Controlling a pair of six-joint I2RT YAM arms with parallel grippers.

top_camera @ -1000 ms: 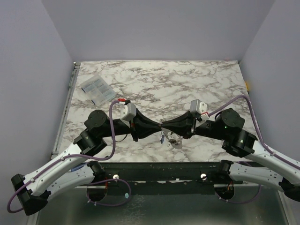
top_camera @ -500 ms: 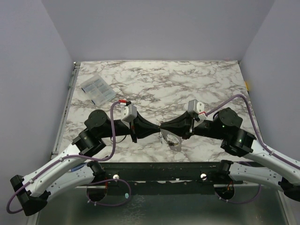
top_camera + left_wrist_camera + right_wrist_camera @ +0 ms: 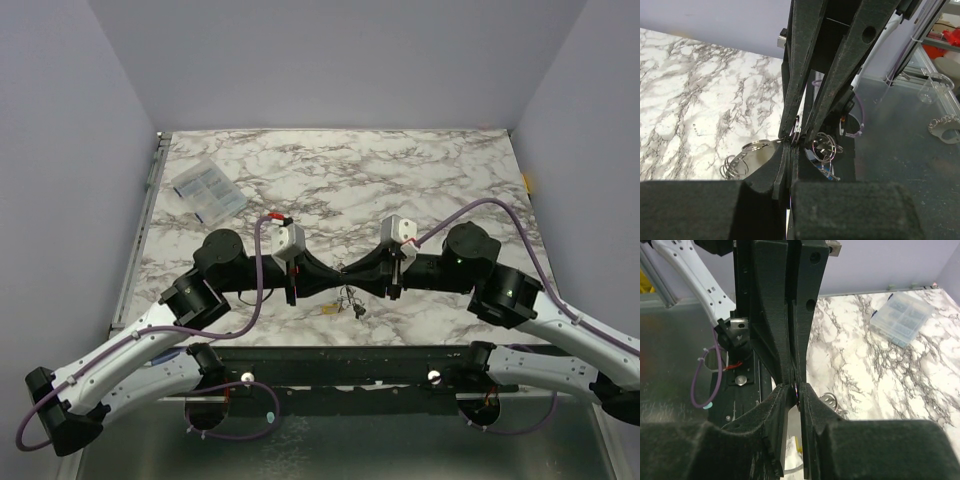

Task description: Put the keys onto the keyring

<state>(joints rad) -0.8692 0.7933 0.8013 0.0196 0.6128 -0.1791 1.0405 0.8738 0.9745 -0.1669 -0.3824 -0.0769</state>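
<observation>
My left gripper (image 3: 338, 272) and right gripper (image 3: 352, 271) meet tip to tip above the table's near edge. The left is shut and the right is opening on the same thin metal keyring (image 3: 796, 132), seen edge-on between the right jaws in the right wrist view (image 3: 798, 388). A bunch of small rings and keys (image 3: 351, 299) hangs under the tips. A blue-headed key (image 3: 822, 167) hangs on a ring just behind the left fingers. A yellowish key (image 3: 328, 309) hangs in the bunch and shows as a yellow bit in the right wrist view (image 3: 798, 445). No green key shows.
A clear plastic compartment box (image 3: 207, 190) lies at the table's back left and shows in the right wrist view (image 3: 902, 317). Silver rings (image 3: 735, 166) hang in the bunch by the left fingers. The dark rail (image 3: 340, 362) runs along the near edge.
Both wrists have closed in toward each other with the tips still joined. The hanging bunch has shifted left, and the yellowish key now shows in it.
</observation>
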